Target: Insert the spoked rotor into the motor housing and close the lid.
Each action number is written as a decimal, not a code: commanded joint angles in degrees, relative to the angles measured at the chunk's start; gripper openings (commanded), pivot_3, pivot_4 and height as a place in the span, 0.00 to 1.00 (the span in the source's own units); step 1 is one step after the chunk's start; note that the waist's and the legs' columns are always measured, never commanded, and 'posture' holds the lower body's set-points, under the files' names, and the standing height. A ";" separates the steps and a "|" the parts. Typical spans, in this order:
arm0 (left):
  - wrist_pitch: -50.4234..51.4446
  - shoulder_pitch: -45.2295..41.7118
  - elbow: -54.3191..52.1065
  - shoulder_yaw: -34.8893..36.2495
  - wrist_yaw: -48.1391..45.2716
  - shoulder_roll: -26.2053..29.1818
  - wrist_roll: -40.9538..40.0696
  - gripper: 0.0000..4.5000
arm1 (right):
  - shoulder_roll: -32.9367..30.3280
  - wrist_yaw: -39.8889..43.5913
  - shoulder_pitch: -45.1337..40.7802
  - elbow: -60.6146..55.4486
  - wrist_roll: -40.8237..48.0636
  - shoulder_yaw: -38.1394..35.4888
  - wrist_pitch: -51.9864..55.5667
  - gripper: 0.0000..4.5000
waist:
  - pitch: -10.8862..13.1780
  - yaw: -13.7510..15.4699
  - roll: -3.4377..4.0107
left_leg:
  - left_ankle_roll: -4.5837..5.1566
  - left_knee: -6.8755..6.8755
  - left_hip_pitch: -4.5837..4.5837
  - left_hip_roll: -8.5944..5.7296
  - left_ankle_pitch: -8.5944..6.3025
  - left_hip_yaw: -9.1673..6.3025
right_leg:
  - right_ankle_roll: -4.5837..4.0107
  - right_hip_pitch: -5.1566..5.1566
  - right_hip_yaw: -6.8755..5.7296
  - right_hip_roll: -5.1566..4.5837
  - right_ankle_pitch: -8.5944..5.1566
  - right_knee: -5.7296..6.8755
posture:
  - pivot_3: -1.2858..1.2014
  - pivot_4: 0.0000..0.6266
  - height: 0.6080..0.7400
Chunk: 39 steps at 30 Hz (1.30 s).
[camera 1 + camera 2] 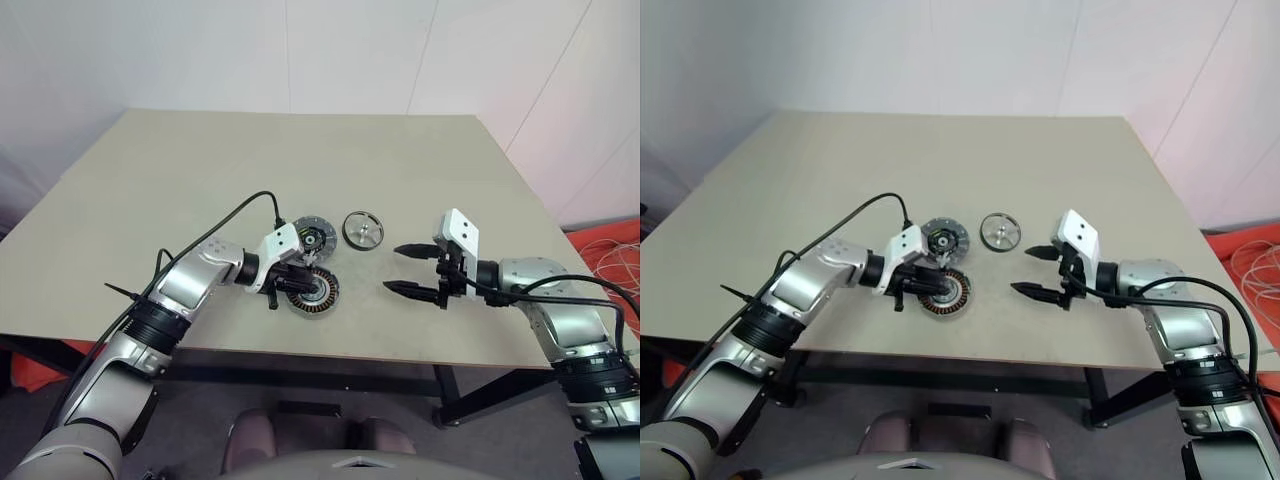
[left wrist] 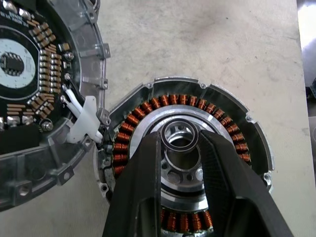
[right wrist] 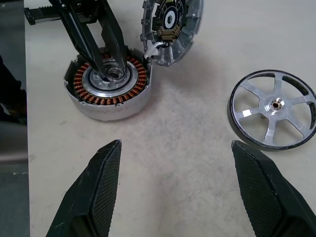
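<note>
Left wrist view: the left gripper (image 2: pixel 180 148) has its 2 fingers (image 2: pixel 136 197) set narrow around the raised silvery hub ring at the middle of the motor housing (image 2: pixel 256 133), 1 finger on each side of it. They look to pinch that ring, though actual contact is hard to confirm.

Housing: open and upright on the table (image 1: pixel 200 170), copper windings showing all round.

Lid: the lid (image 3: pixel 173 24) sits just beside the housing and seems to touch its rim, ribbed face with the dark centre turned up, tied to the housing by a white connector (image 2: pixel 86 121).

Rotor: the spoked rotor (image 3: pixel 273 109) lies flat on the table, well apart from the housing, on its right side, untouched.

Right gripper: the right gripper (image 3: pixel 182 190) hangs above bare table with its jaws spread wide and nothing in them. The rotor lies near its right finger, outside the gap, not between the fingers.

Risk 1: the left fingers occupy the hub where the rotor must seat. I judge a rotor brought over now would strike them.

Risk 2: the rotor is thin and flat. A grab at its rim may skid it across the table.

Risk 3: lifting or shoving the housing could strain the short link to the lid.
</note>
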 commanded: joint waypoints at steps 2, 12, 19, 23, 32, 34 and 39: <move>-0.31 -1.28 -0.53 0.95 -1.13 0.28 -0.04 0.17 | 0.24 -0.02 -0.58 -0.33 0.14 -0.31 -1.27 0.89 | 0.00 0.00 0.00 | 0.00 0.00 0.00 0.00 0.00 0.00 | 0.00 0.00 0.00 0.00 0.00 0.00 | 0.52 0.00 1.00; 0.34 -1.32 -0.77 1.68 -1.77 0.37 -0.40 0.54 | 0.36 0.21 -1.08 0.28 -0.37 -0.09 -1.79 0.89 | 0.00 0.01 0.00 | 0.00 0.00 0.00 0.00 0.00 0.00 | -0.04 0.01 0.00 -0.01 0.02 0.00 | 0.52 0.00 1.00; 1.50 -2.00 -2.13 2.76 -2.09 0.97 -1.42 1.00 | 0.52 0.32 -1.45 0.45 -0.44 0.28 -1.89 0.89 | 0.00 0.01 0.00 | -0.01 0.00 0.04 0.00 0.01 0.00 | 0.08 0.07 0.00 -0.01 -0.04 0.02 | 0.52 0.00 1.00; 4.26 -2.21 -6.02 4.15 -2.44 1.94 -3.08 1.00 | 0.58 0.64 -1.78 -0.25 -0.34 0.64 -1.65 0.89 | 0.00 0.00 0.00 | -0.01 0.00 0.02 0.01 0.01 0.00 | -0.06 0.03 0.00 0.00 0.04 0.02 | 0.52 0.00 1.00; 10.27 -0.80 -16.63 9.84 -1.46 5.27 -8.71 1.00 | 1.12 -0.09 -4.66 -3.11 -0.78 4.20 2.52 0.89 | 0.00 -0.15 0.02 | -0.01 -0.01 0.02 0.01 0.01 0.00 | -0.27 0.02 -0.01 0.00 0.15 0.02 | 0.52 0.00 1.00; 11.73 0.83 -18.69 12.45 -1.19 7.63 -10.40 1.00 | 2.14 -1.29 -6.15 -3.84 -0.63 5.00 4.33 0.89 | 0.01 -0.51 0.05 | -0.01 -0.02 0.01 0.01 0.01 0.01 | -0.25 0.02 0.00 0.04 0.14 0.03 | 0.52 0.00 1.00; 14.17 4.57 -18.96 19.96 -0.30 13.69 -13.53 1.00 | 5.29 -3.86 -10.66 -3.18 -1.30 7.20 8.62 0.75 | 0.00 -0.45 0.13 | -0.08 -0.04 0.07 0.00 0.05 0.02 | -0.01 -0.06 0.00 0.06 0.00 0.08 | 0.52 0.00 1.00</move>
